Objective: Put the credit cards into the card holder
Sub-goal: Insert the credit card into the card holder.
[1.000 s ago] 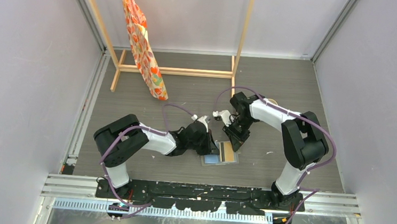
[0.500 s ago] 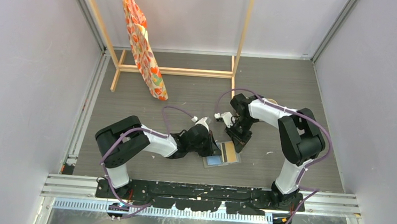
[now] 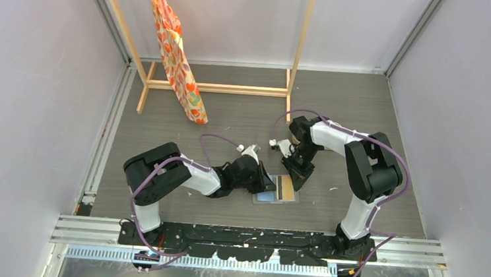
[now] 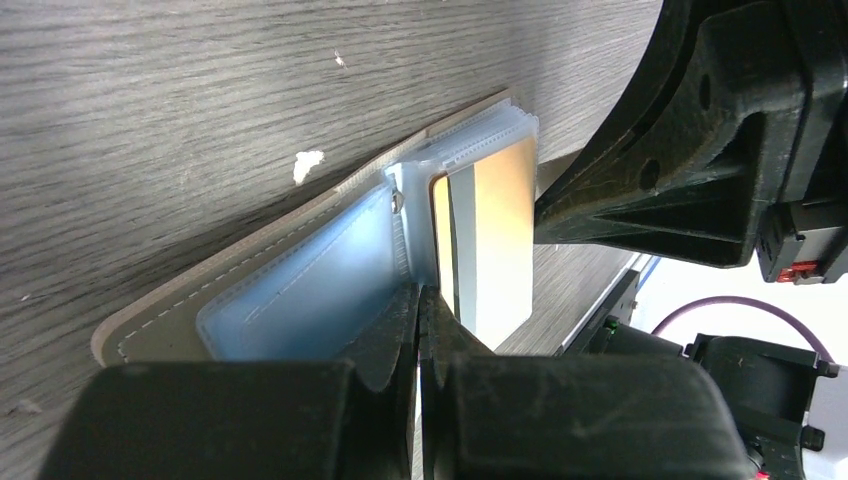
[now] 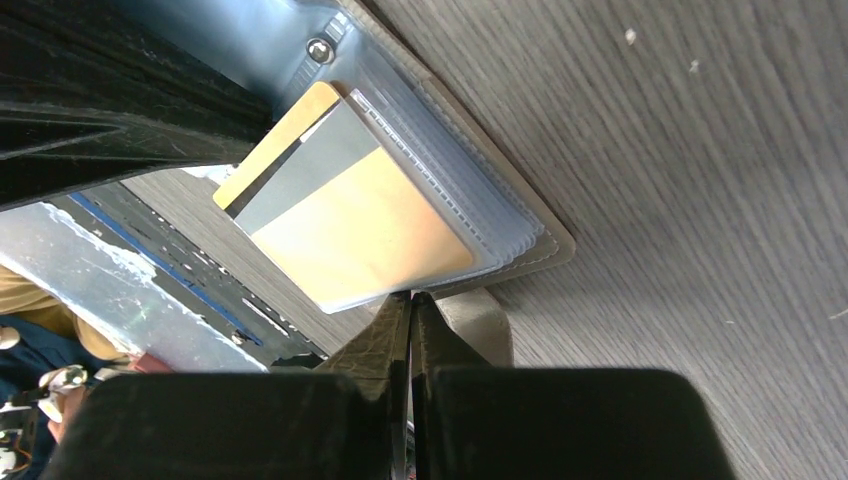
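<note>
The grey card holder (image 3: 265, 197) lies open on the table between my arms, pale blue inside (image 4: 300, 290). A tan-gold credit card (image 3: 285, 187) with a dark stripe sits in its clear sleeves (image 5: 480, 215), one corner sticking out (image 5: 290, 125). In the left wrist view the card (image 4: 495, 230) lies right of the fold. My left gripper (image 3: 262, 181) is shut, its tips (image 4: 420, 293) pinching the sleeve edge at the fold. My right gripper (image 3: 297, 179) is shut, its tips (image 5: 411, 297) touching the sleeve's edge beside the grey strap (image 5: 485, 325). No other card shows.
A wooden rack (image 3: 220, 88) with an orange patterned cloth (image 3: 174, 47) stands at the back left. Pale walls close in the table on three sides. A metal rail (image 3: 248, 241) runs along the near edge by the arm bases.
Both grippers and the open holder have shifted slightly to the right. The card lies further into the sleeve side than one second ago.
</note>
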